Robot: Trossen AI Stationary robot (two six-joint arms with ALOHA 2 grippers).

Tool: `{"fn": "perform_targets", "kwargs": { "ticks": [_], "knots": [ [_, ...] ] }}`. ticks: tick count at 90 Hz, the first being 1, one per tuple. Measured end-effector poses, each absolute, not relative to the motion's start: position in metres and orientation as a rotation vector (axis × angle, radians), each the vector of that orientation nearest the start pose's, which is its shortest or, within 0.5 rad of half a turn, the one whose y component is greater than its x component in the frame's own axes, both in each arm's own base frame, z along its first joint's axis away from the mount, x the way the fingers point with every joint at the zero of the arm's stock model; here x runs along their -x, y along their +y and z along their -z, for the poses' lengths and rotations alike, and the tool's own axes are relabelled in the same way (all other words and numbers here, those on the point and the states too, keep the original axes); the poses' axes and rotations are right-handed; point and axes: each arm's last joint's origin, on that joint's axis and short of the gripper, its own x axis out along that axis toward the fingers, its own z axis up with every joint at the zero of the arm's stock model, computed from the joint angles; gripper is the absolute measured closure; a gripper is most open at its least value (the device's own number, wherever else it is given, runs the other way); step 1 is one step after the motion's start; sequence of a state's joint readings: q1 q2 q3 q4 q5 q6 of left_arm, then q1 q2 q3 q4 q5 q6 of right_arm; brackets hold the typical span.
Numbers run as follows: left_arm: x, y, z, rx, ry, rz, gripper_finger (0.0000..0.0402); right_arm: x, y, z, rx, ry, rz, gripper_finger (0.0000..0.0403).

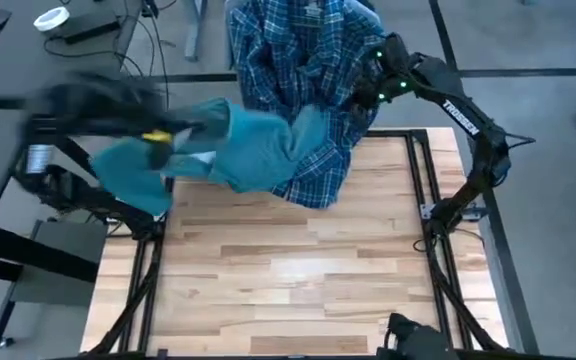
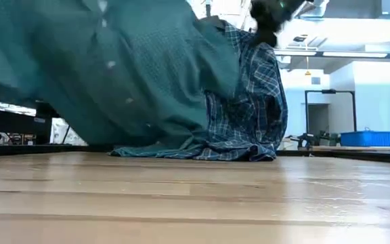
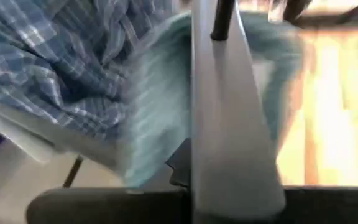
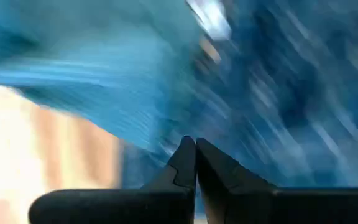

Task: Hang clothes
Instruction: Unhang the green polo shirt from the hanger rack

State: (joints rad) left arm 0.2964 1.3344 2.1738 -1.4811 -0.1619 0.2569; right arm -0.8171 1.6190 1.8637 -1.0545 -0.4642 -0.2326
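We see the left tool [image 1: 168, 135] at the far left part of the desk [image 1: 288, 280], lifted above the wood. It is blurred, and the green shirt [image 1: 248, 145] hangs from it and spreads from the tool toward the middle of the far edge. In the left wrist view the green cloth lies right in front of this tool, but we cannot tell how wide its fingers stand, or whether they really pinch the cloth.

The right tool [image 1: 363, 95] is at the far right side, raised, with its small green lights showing. Its two fingers [image 4: 185, 165] are pressed together with no gap between the tips, and we see no cloth caught between them. The plaid shirt [image 1: 308, 60] is directly beside and in front of this tool; the shirt falls from above the far edge down onto the desk. In the low view its lower hem [image 2: 235, 152] rests on the wood, below the right tool.

The green shirt lies partly over the plaid shirt, between the two tools, and its lower edge also touches the desk.
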Motion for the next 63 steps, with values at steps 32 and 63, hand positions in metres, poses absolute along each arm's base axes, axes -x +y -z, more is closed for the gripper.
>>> {"fn": "perform_targets", "kwargs": {
  "ticks": [32,63],
  "knots": [
    [-0.178,0.067,-0.523,-0.253,0.697,-0.611,0.0399,-0.268,-0.187,-0.429,-0.457,0.568,0.111,0.0387],
    [-0.210,0.083,-0.520,-0.214,0.633,-0.665,0.0399,-0.323,-0.166,-0.427,-0.492,0.401,0.365,0.0206]
  ]
}}
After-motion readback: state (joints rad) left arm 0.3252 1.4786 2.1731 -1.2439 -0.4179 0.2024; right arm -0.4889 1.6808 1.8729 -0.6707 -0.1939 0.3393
